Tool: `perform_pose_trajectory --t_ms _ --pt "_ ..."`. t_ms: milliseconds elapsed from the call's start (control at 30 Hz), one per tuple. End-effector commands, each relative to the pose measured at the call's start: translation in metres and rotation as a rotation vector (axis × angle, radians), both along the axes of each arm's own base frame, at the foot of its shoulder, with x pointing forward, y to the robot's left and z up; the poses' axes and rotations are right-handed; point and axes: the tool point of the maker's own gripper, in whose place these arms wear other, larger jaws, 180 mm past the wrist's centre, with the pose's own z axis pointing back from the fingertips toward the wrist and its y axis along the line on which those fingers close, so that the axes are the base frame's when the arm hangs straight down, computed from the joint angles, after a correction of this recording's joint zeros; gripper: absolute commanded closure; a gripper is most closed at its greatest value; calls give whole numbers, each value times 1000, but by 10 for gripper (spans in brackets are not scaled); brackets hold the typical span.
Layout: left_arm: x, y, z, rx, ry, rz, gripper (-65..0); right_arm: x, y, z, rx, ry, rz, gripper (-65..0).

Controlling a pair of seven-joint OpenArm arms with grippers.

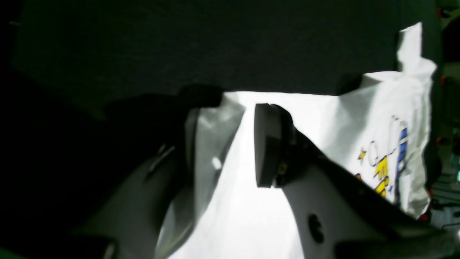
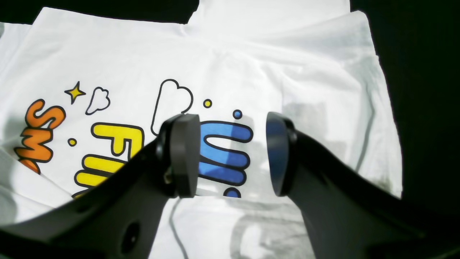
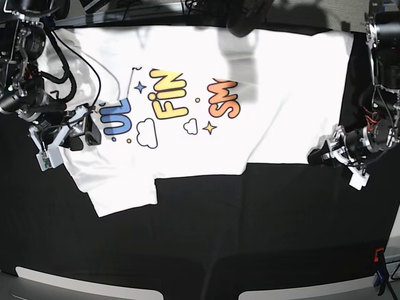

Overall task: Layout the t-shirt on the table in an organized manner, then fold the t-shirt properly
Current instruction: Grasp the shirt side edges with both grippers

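The t-shirt (image 3: pixel 206 119) is observed spread print-side up across the far half of the table (image 3: pixel 219 250), occupying the field from about 10 o'clock to 2 o'clock in the base view. The cloth is white, and blue, yellow and orange cartoon letters, cloud outlines and small stars are printed on the front. One short sleeve is seen extending toward 7 o'clock; shallow creases are noted near the hem and sides.

No containers are observed.

The right gripper (image 2: pixel 231 154) is seen at 9 o'clock in the base view, above the blue lettering. Its jaws are parted with a clear gap between the pads, and nothing is held.

The left gripper (image 1: pixel 224 144) is located at 3 o'clock, at the shirt's edge. Its jaws are likewise apart. White cloth is seen between and beside the fingers (image 1: pixel 264 144), but whether any fold is pinched cannot be told.

The table is covered in black cloth. A clamp (image 3: pixel 377 255) is noted at the edge near 4 o'clock. Cabling is visible beside both arms.
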Motion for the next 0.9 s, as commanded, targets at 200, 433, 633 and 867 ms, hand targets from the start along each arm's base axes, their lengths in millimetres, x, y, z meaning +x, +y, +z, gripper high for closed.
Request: perform_pose_trajectory --t_ms 200,433,633,867 --pt "14 10 13 16 -60 21 -40 10 -1 18 6 -76 8 -290" --pt "17 9 16 16 -71 19 0 16 -6 22 -29 -115 -5 -290" --pt "19 8 19 18 -82 13 0 54 -36 43 -68 -239 -142 -290" --pt "24 4 31 29 -119 -12 0 123 -51 30 66 -207 -278 -290"
